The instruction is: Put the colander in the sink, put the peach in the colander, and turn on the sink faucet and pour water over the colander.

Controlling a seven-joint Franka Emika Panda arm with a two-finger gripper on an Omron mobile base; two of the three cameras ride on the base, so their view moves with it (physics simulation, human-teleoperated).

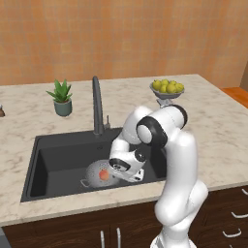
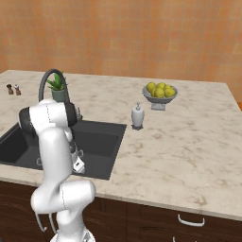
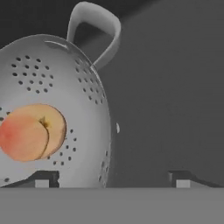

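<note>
- Colander (image 1: 97, 173) sits in the sink (image 1: 53, 157) — peach (image 3: 31, 131) inside it.
- Gripper (image 3: 113, 178) just beside the colander's rim, jaws spread wide, holding nothing.

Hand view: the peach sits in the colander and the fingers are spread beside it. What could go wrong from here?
1. The gripper hangs low in the sink, one fingertip near the colander rim; lifting carelessly could tip it and roll the peach out.
2. The sink faucet stands behind the arm; a wide swing toward its lever could knock the spout.
3. The colander sits forward of the spout, so water may miss it.
</note>
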